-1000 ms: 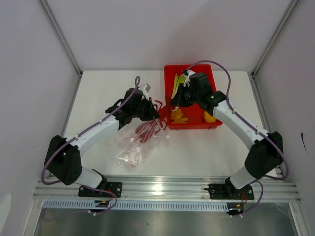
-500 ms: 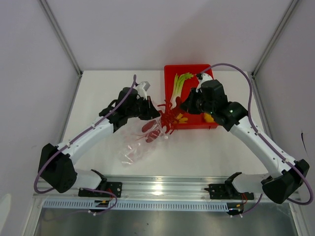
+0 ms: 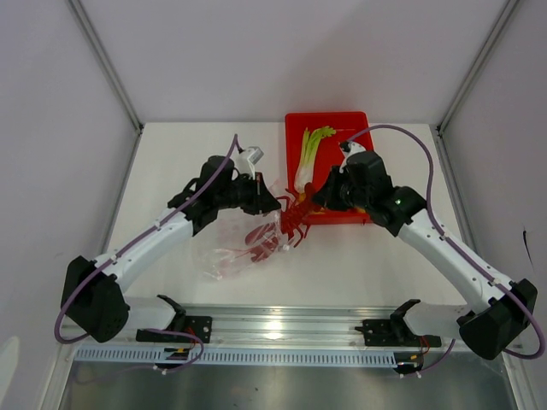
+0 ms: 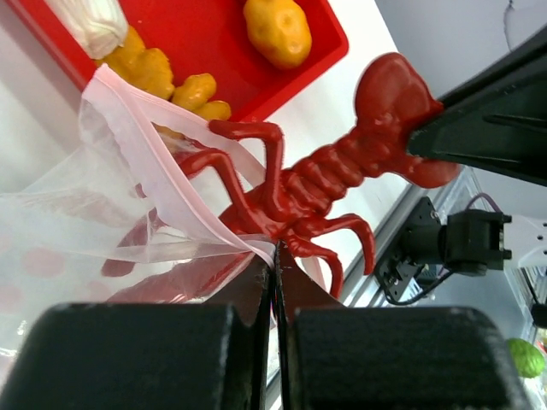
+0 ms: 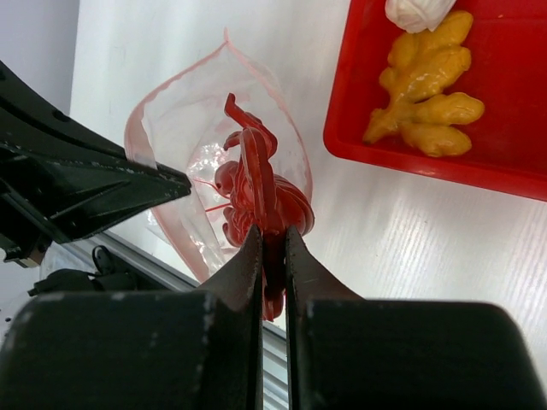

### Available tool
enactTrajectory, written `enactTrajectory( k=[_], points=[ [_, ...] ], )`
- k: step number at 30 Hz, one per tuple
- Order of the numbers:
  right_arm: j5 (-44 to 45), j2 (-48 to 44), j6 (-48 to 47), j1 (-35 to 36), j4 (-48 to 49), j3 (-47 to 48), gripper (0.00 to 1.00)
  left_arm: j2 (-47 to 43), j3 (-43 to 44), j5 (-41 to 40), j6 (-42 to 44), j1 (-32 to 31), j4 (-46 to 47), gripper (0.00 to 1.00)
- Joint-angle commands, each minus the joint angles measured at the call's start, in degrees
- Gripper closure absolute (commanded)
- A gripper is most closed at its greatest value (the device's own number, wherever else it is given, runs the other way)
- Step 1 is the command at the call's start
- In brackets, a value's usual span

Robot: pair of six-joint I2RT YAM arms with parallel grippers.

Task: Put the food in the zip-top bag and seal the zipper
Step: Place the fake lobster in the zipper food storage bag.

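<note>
My left gripper is shut on the mouth edge of the clear pink-dotted zip-top bag, holding the mouth open; its pinkish zipper strip runs across the left wrist view. My right gripper is shut on the tail of the red lobster. The lobster's head and claws sit in the bag's mouth. The green-and-white stalk lies in the red tray. Yellow-orange pieces lie in the tray too.
The red tray stands at the back, right of centre, close to the bag's mouth area. A yellow potato-like piece sits in it. The metal rail runs along the near edge. Grey walls close in both sides.
My right gripper has shifted slightly right, holding the lobster at the bag's mouth. My left gripper has shifted slightly, keeping the bag's edge raised.
</note>
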Motion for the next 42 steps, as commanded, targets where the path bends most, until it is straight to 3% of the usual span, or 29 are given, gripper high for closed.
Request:
enactTrajectory(
  k=[1,11,29,42],
  points=[
    [-1.5,-2.1,2.9,0.9,5.0,-0.3,1.00,-3.0,-0.8,3.7,1.3,0.6,4.3,0.99],
    [-3.6,-0.2,8.7,1.3,7.1,-0.7,1.00,-2.8,-1.5,7.6,-0.8,0.5,7.0,0.99],
    [-10.0,-0.1,9.3,-6.9,3.8,2.7,1.00,-5.6,-4.6,1.6,2.8,0.0,5.2,1.00],
    [1.1,3.2,16.0,2.3,7.4,3.0,1.00,-6.4,-4.8,-0.4,-2.3,-2.8,9.5,0.99]
  ],
)
